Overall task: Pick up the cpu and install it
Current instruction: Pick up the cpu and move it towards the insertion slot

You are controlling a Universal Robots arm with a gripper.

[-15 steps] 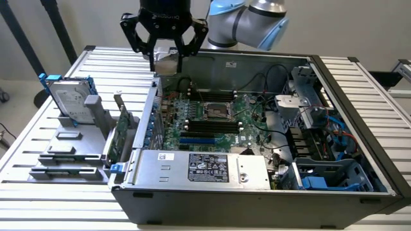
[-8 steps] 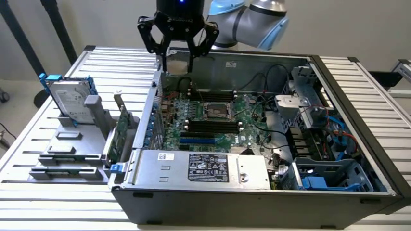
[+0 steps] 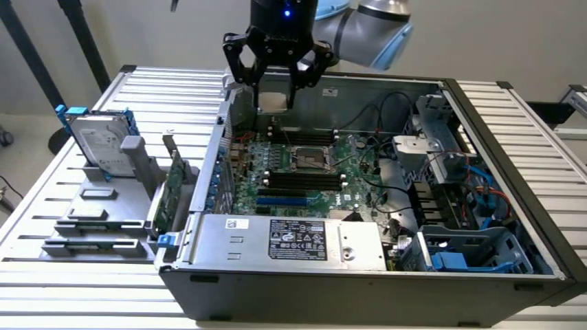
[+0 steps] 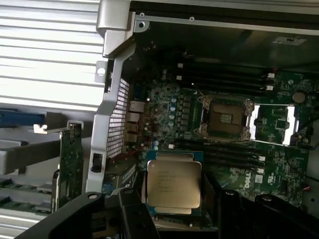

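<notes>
The cpu (image 3: 272, 102), a small square chip with a silver-grey lid, hangs in the air above the rear of the open computer case (image 3: 513, 227). My gripper (image 3: 273, 93) is shut on it, one dark finger on each side. In the wrist view the cpu (image 4: 173, 183) sits lid up between the fingers (image 4: 130, 215), over the green motherboard (image 4: 174, 107). The socket (image 3: 309, 158) lies open on the board below and in front of the gripper. In the wrist view the socket (image 4: 223, 118) is bare, its metal load plate (image 4: 271, 124) folded back beside it.
A silver hard drive with blue rails (image 3: 99, 148) stands on a grey rack at the exterior view's left, next to an upright green card (image 3: 170, 187). The power supply (image 3: 293, 240) fills the case front. Cables and a blue drive cage (image 3: 463, 258) crowd the right side.
</notes>
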